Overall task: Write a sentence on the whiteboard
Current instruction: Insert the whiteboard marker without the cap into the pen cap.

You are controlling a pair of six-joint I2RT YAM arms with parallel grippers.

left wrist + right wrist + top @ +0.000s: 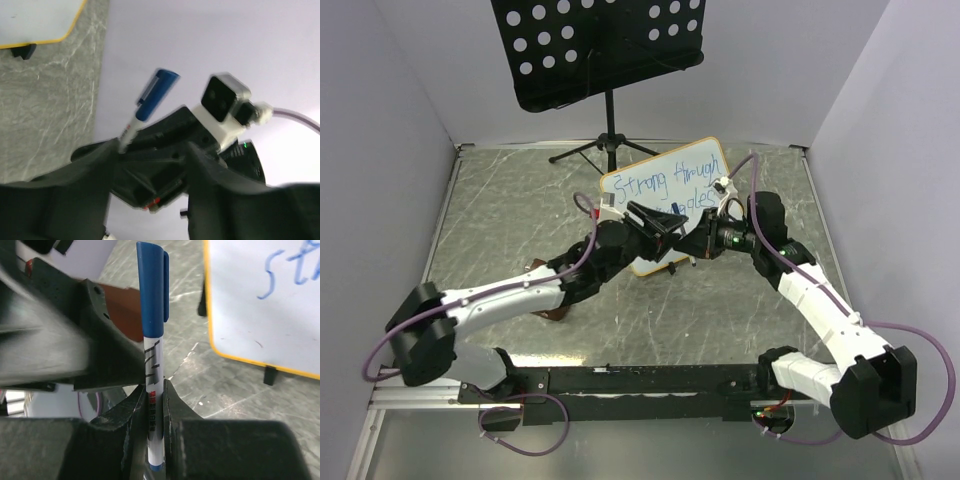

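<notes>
The sentence [665,182] is finished in blue on the whiteboard [617,208], upright mid-tabletop [510,220]. Right end effector [152,395] pinches the capped marker [152,315], left end effector [658,222] gapes beside it, so probably only tidying away remains

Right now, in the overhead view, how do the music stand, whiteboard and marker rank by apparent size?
1. Largest: the music stand, though the frame cuts it off and it may stand nearer the camera.
2. The whiteboard, clearly smaller.
3. Smallest: the marker, mostly hidden between the arms.
</notes>
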